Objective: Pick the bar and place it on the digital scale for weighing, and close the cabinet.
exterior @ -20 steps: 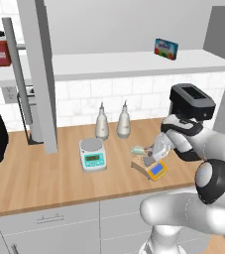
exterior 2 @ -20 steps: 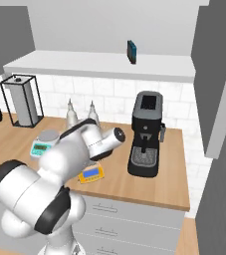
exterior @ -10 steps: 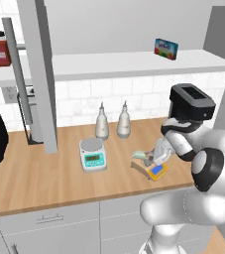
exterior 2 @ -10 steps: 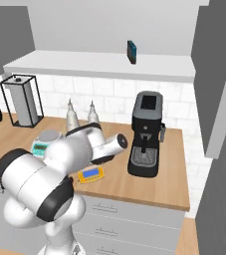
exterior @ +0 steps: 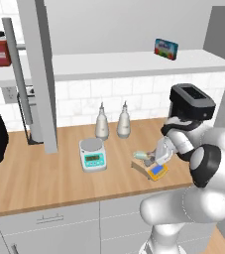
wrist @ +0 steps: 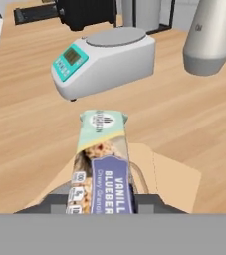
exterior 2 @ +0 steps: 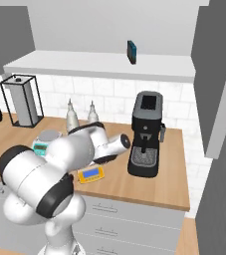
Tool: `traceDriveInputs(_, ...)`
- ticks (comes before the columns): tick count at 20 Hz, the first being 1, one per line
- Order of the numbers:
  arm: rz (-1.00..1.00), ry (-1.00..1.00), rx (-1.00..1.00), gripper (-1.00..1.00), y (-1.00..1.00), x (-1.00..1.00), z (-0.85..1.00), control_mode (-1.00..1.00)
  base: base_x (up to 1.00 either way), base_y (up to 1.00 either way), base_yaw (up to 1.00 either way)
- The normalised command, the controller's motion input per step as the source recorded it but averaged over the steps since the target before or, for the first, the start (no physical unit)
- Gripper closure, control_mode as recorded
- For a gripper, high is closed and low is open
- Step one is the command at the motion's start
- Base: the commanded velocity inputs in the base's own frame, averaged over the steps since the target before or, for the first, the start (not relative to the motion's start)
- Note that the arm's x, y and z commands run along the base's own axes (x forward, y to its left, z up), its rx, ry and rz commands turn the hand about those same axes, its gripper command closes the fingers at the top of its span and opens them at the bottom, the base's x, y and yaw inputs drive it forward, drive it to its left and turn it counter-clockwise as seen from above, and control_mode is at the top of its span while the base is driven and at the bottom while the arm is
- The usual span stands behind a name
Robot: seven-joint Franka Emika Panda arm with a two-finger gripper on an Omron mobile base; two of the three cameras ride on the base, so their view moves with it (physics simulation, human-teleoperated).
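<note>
Bar [exterior: 140, 155] sits pinched in the gripper [exterior: 151, 158] over the digital scale [exterior: 152, 170], lower than 1 s ago in left base view. Right base view: arm hides most of it, digital scale's display [exterior 2: 90, 174] visible, cabinet door [exterior 2: 219, 74] likely still open. Hand view: bar [wrist: 102, 164] between 2 fingertips, white scale [wrist: 102, 59] beyond.
</note>
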Motion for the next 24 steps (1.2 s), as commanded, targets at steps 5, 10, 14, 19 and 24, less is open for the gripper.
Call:
traceDriveInputs(5, 0.00, -0.01, 0.03, 1.00, 0.00, -0.22, -0.05, -1.00, 0.00, 0.00, 0.00)
traceDriveInputs(10, 0.00, 0.00, 0.01, -1.00, 0.11, 0.22, -0.17, -1.00, 0.00, 0.00, 0.00)
traceDriveInputs(14, 0.00, 0.00, 0.02, -1.00, 0.00, -0.03, 0.00, -1.00, 0.00, 0.00, 0.00)
traceDriveInputs(19, 0.00, 0.00, 0.02, -1.00, 0.00, -0.20, 0.02, -1.00, 0.00, 0.00, 0.00)
traceDriveInputs(24, 0.00, -0.11, 0.02, -1.00, -0.01, -0.16, 0.29, -1.00, 0.00, 0.00, 0.00)
